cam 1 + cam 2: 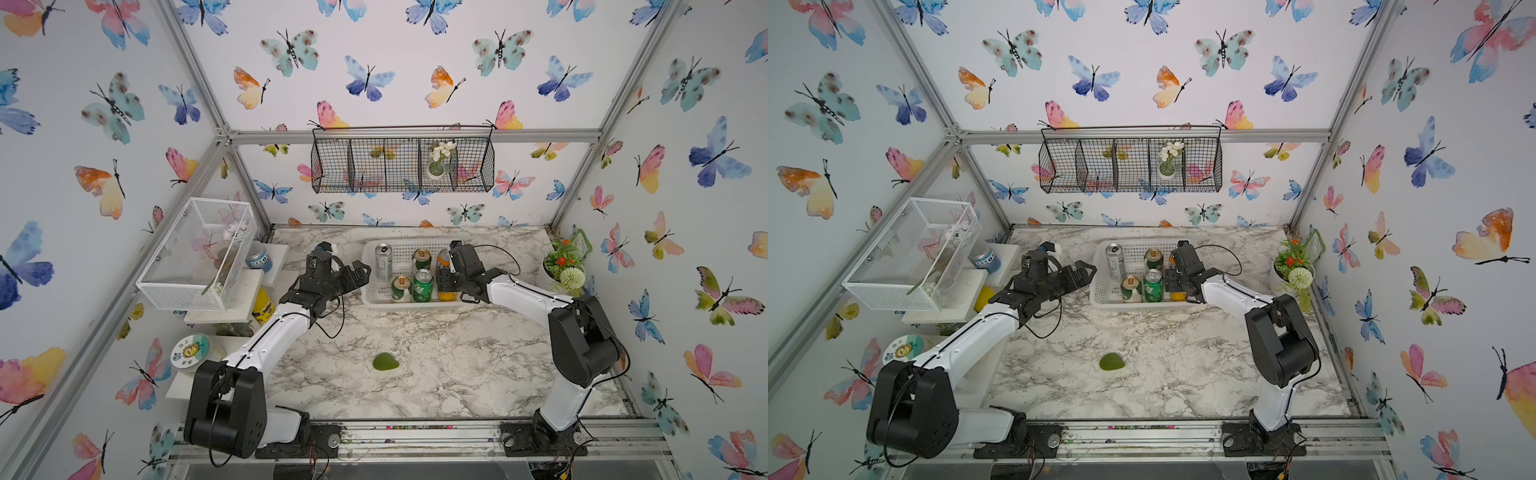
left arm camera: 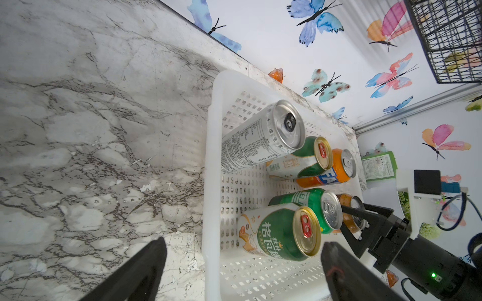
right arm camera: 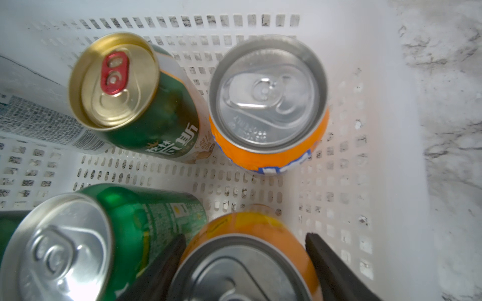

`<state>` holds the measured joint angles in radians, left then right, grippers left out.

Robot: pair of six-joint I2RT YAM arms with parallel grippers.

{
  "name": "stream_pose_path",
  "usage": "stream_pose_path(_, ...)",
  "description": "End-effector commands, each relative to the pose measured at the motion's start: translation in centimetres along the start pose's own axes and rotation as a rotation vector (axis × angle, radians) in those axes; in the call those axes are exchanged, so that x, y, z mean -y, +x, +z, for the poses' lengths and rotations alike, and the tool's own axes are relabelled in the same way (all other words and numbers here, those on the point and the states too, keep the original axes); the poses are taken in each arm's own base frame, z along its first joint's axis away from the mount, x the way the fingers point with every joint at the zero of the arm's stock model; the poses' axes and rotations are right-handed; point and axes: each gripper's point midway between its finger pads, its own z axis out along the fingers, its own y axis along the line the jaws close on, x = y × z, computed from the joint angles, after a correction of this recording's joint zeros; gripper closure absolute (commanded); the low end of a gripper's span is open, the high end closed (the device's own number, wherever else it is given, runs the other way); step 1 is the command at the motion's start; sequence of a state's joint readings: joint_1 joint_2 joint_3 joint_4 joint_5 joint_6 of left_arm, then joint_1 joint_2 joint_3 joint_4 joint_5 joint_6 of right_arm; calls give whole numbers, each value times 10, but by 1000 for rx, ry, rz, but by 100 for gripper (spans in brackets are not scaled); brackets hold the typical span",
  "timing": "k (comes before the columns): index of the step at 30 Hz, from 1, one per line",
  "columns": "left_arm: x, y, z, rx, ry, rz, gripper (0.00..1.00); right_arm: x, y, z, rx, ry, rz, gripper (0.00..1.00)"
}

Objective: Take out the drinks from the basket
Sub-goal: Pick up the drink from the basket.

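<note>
A green leaf-shaped piece (image 1: 385, 360) is lying near the front of the marble surface (image 1: 457, 353). Farther back, the white basket (image 1: 409, 305) is holding all six drinks (image 1: 401, 289) upright. The right tool (image 3: 243, 250) is grasping the front orange can (image 3: 250, 226), beside the bright green can (image 1: 422, 286). The left tool (image 1: 362, 274) is hanging released just outside the basket, near the silver can (image 1: 383, 262) in the far row.

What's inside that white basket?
Six upright cans: tall silver can, two orange cans, bright green can, two green-and-cream cans. The right fingers clasp one orange can, partly hiding it.
</note>
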<state>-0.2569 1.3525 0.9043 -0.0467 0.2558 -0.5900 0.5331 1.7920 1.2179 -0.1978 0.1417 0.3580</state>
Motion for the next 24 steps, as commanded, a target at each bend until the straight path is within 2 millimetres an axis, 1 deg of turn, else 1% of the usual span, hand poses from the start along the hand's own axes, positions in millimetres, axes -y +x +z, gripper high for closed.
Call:
stream_pose_path(1,14,-10,-8,15,37,23,1,-7,-37,-30,108,-18,17,44)
stream_pose_path(7,20,-14,-11,15,48,24,1,-7,-58,-52,170,-18,20,45)
stream_pose_path(14,29,-20,-19,23,68,27,1,-8,-89,-88,264,-27,25,46)
stream_pose_path(16,33,-22,-22,21,78,29,1,-9,-98,-101,289,-35,28,46)
stream_pose_path(21,41,-26,-30,35,97,39,1,-10,-111,-132,341,-59,35,46)
stream_pose_path(24,44,-26,-35,37,109,46,1,-11,-112,-151,355,-85,44,46)
